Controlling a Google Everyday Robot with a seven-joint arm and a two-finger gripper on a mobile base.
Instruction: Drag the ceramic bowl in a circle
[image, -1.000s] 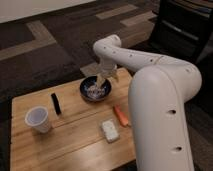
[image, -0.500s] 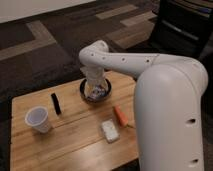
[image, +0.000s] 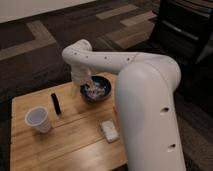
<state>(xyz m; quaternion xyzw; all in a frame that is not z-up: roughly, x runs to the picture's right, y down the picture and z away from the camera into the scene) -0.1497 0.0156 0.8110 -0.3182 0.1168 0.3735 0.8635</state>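
The ceramic bowl (image: 96, 88) is sitting at the far edge of the worktop (image: 75, 142), toward the middle of that edge, upright with its mouth facing up and its pale patterned inside showing. Being round, it is offering no long axis and no real heading; only the open side up matters.

A second ago the arm's wrist was reaching over the bowl from the right; half a second ago it was hanging right above it; now it is swinging round to the bowl's left rim, and the elbow is arching higher and further left. The bowl itself is not appearing to shift with it. I judge that the circular drag is not under way.

The hand (image: 86, 84) is moving above the left rim of the bowl, partly hidden under the white wrist.

Further out, a black marker-like stick (image: 55, 103) is lying left of the bowl, near but apart. The white cup (image: 38, 119) is standing beyond it at the left. A white block (image: 109, 130) is lying nearer the front, below the bowl, well apart.
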